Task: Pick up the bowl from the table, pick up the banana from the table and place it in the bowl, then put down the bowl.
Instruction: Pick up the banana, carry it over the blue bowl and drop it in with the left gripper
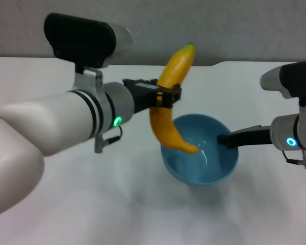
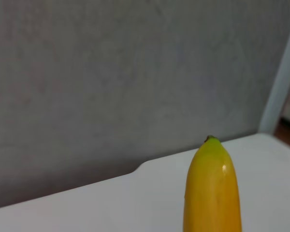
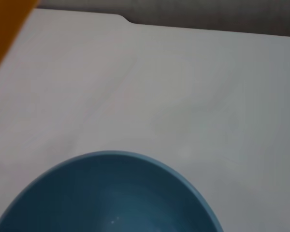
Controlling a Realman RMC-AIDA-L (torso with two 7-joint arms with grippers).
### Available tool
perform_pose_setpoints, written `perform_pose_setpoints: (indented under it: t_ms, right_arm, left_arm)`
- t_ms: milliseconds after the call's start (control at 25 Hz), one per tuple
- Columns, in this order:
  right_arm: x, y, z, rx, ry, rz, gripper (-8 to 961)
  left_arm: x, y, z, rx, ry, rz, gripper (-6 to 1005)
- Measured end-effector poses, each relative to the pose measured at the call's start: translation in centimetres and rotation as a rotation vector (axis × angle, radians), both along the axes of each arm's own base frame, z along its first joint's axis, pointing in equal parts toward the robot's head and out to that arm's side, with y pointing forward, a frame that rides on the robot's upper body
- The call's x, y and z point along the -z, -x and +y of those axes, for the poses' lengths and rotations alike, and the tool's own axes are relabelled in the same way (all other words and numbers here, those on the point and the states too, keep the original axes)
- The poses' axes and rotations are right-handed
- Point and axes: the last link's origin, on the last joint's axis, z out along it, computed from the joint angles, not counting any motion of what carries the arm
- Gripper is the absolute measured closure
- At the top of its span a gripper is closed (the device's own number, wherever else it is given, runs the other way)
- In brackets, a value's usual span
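The banana (image 1: 168,102) is clamped at mid-length by the left gripper (image 1: 166,96), held nearly upright with its greenish stem tip uppermost and its lower end hanging above the bowl (image 1: 200,149). The bowl is gripped at its right-hand rim by the right gripper (image 1: 228,139) and appears to be held above the table (image 1: 92,204), a soft shadow lying beneath it. The banana's lower end does not touch the bowl's inner wall.

In the left wrist view only the banana's upper end (image 2: 212,188) is seen, the fingers being out of frame. In the right wrist view the bowl (image 3: 111,193) is cut off by the frame, and nothing is seen in the visible portion of its interior.
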Motion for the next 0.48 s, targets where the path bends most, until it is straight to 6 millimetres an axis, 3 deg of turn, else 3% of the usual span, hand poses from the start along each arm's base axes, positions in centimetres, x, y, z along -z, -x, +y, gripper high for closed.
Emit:
perform_pose_setpoints:
  t_ms: [280, 480]
  right_arm:
    - [0.3, 1.1, 0.3, 0.000, -0.001, 0.036, 884]
    - [0.4, 1.6, 0.5, -0.015, 0.003, 0.037, 881]
  left_arm:
    - [2.8, -0.5, -1.4, 0.078, 0.046, -0.038, 498]
    - [3.5, -0.3, -1.5, 0.120, 0.032, -0.081, 497]
